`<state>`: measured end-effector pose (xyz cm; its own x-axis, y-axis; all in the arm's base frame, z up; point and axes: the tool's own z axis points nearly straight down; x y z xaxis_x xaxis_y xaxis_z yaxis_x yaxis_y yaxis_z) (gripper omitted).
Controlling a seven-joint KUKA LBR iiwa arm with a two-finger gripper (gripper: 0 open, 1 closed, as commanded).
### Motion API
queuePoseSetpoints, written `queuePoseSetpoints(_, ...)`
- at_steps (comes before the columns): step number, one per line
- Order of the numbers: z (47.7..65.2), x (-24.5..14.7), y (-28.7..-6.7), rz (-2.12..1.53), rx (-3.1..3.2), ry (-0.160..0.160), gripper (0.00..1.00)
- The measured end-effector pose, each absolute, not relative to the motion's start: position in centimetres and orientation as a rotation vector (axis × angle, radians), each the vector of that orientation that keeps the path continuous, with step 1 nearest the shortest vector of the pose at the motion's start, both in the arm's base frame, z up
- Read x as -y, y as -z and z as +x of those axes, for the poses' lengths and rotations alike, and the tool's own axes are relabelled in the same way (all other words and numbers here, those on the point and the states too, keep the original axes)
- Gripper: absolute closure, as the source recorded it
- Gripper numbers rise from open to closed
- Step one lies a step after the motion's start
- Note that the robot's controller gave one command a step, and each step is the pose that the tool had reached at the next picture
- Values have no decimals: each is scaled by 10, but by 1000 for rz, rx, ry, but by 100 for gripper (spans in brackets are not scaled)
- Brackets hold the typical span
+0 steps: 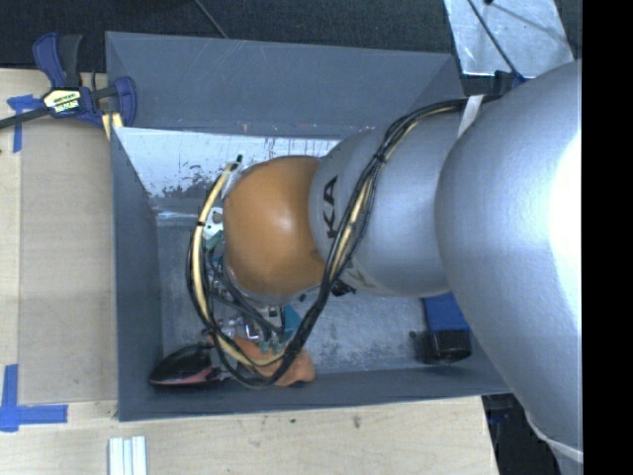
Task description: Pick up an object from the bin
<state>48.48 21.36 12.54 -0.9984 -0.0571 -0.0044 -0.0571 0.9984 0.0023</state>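
Beside a black oval (181,367) (bin (134,295) lower-left corner) hangs the gripper (249,334).

letters "KA" | on silver arm casing (415,226) | nothing else legible

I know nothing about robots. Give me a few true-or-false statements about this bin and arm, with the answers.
1. The arm reaches down into the grey bin. True.
2. A blue thing lies at the right of the bin's floor. True.
3. The black block lies at the far left. False: it lies at the right, beside the blue thing.
4. The dark oval thing lies in the upper corner. False: it lies at the lower left.
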Motion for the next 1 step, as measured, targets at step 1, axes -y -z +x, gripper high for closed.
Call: queuePoseSetpoints(1, 489, -179, -84, -231, -3144, 9, 0)
